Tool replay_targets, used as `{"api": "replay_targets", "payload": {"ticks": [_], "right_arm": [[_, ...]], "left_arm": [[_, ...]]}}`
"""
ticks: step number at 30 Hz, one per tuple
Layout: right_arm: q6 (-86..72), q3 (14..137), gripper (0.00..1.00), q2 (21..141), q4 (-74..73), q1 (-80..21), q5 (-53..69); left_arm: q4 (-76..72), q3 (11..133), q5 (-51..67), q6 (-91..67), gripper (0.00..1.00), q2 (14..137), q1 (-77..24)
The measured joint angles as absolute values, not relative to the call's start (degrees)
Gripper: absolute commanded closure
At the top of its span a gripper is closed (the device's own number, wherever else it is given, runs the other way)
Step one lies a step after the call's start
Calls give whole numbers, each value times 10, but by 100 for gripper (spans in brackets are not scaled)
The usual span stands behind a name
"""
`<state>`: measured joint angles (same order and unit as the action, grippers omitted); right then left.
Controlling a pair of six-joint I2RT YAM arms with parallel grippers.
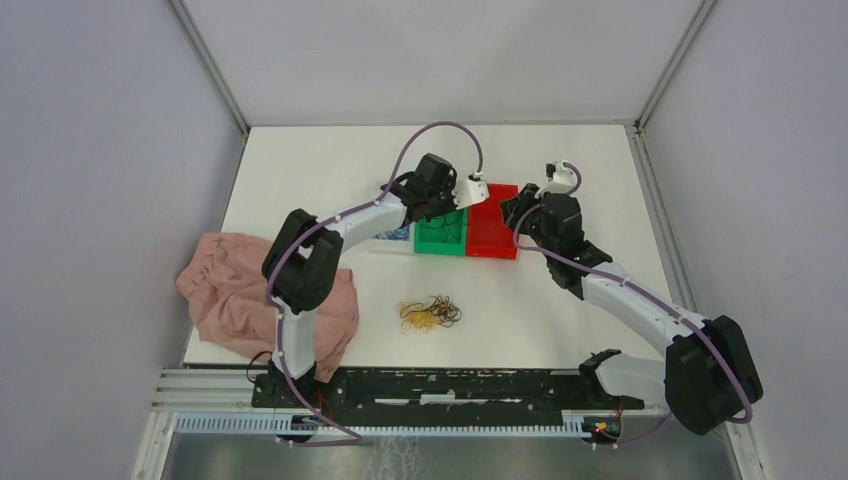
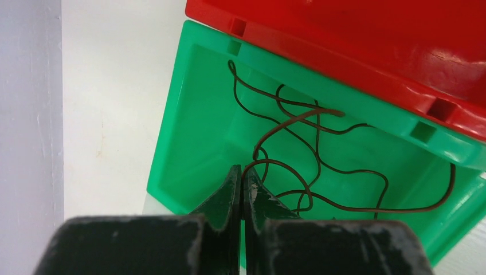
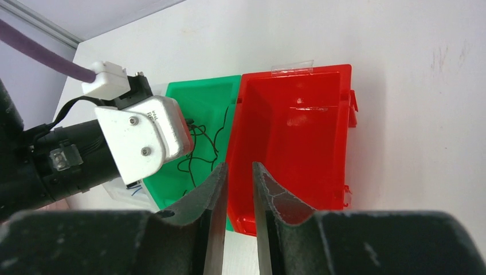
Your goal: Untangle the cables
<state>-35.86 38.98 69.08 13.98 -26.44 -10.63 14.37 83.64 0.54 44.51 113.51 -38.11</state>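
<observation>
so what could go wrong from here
1. The left gripper, shut on a dark cable, may drag the looped cables beside it out of the green bin when it lifts.
2. The right gripper hangs open over the red bin, close to the left wrist; the arms could bump.

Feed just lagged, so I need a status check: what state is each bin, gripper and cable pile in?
green bin: holds loose dark brown cables.
red bin: empty.
left gripper: shut on a dark brown cable, over the green bin.
right gripper: slightly open, empty.
cable tangle: knotted, on the table.
pink cloth: crumpled.
</observation>
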Motion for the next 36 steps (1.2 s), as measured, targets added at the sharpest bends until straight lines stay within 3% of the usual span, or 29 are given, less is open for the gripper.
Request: {"api": "replay_targets", "payload": {"ticks": [12, 13, 15, 16, 23, 36], "right_arm": [[-362, 370, 75, 652, 117, -262, -112], [-362, 369, 75, 649, 116, -262, -113], [-362, 367, 75, 646, 114, -262, -116], [-362, 367, 76, 645, 114, -261, -117], [-364, 367, 79, 645, 114, -261, -119], [-371, 366, 79, 620, 105, -261, -119]], "left_arm": [[97, 828, 5, 434, 94, 1164, -372], [93, 823, 5, 433, 84, 1164, -369], [88, 812, 5, 430, 51, 1164, -362], [87, 809, 8, 429, 43, 1165, -359], [121, 824, 37, 409, 35, 1165, -351], [253, 927, 116, 377, 38, 1098, -346]]}}
